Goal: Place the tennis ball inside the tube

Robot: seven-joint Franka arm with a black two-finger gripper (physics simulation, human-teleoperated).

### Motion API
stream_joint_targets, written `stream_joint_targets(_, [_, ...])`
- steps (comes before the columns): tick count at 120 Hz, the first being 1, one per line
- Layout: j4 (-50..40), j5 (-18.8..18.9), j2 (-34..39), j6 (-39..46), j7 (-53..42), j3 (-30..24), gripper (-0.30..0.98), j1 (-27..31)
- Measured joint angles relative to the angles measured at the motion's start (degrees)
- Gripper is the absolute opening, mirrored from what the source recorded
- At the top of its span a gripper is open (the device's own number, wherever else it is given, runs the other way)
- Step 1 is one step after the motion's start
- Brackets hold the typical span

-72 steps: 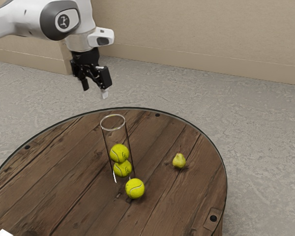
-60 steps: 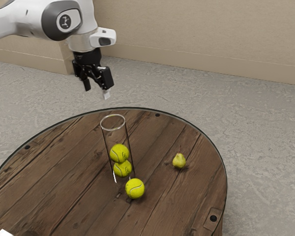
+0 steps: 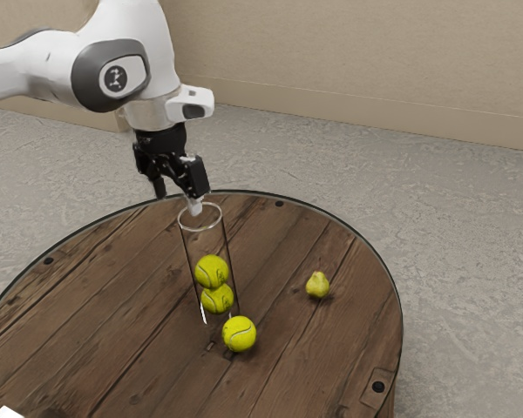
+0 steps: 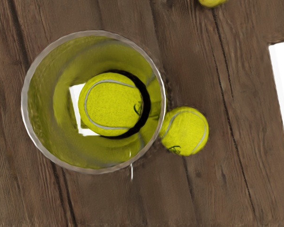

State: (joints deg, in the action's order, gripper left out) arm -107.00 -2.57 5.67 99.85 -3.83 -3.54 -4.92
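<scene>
My gripper (image 3: 178,197) hangs open just above the rim of the clear tube (image 3: 211,244), with nothing between its fingers. The tube stands upright on the table and holds two tennis balls, an upper one (image 3: 211,272) resting over a lower one (image 3: 217,299). On the wood close beside the tube's base lies a loose tennis ball (image 3: 239,333). The wrist view looks down into the round tube (image 4: 93,34), where the upper ball (image 4: 111,105) is visible; the loose ball (image 4: 185,131) is outside the rim.
A yellow-green pear (image 3: 317,285) sits on the round wooden table (image 3: 349,340), toward the exterior view's right from the tube. Part of a white object (image 3: 7,413) appears at the exterior view's lower left corner.
My hand has come down and a little toward the exterior view's right, closer to the tube's rim. Tube, balls and pear have stayed where they were.
</scene>
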Motion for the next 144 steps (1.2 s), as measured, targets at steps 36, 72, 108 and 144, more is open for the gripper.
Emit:
stream_joint_targets(36, [-14.36,-1.55,2.29,11.52,8.56,-1.48,0.69,-1.89])
stream_joint_targets(72, [-21.33,-3.62,-0.99,22.4,17.32,-2.41,0.69,-2.14])
stream_joint_targets(108, [-23.18,-3.7,-7.29,32.55,24.79,-2.43,0.69,-5.48])
stream_joint_targets(144, [-23.06,-4.19,-12.63,37.0,30.6,-2.44,0.69,-4.48])
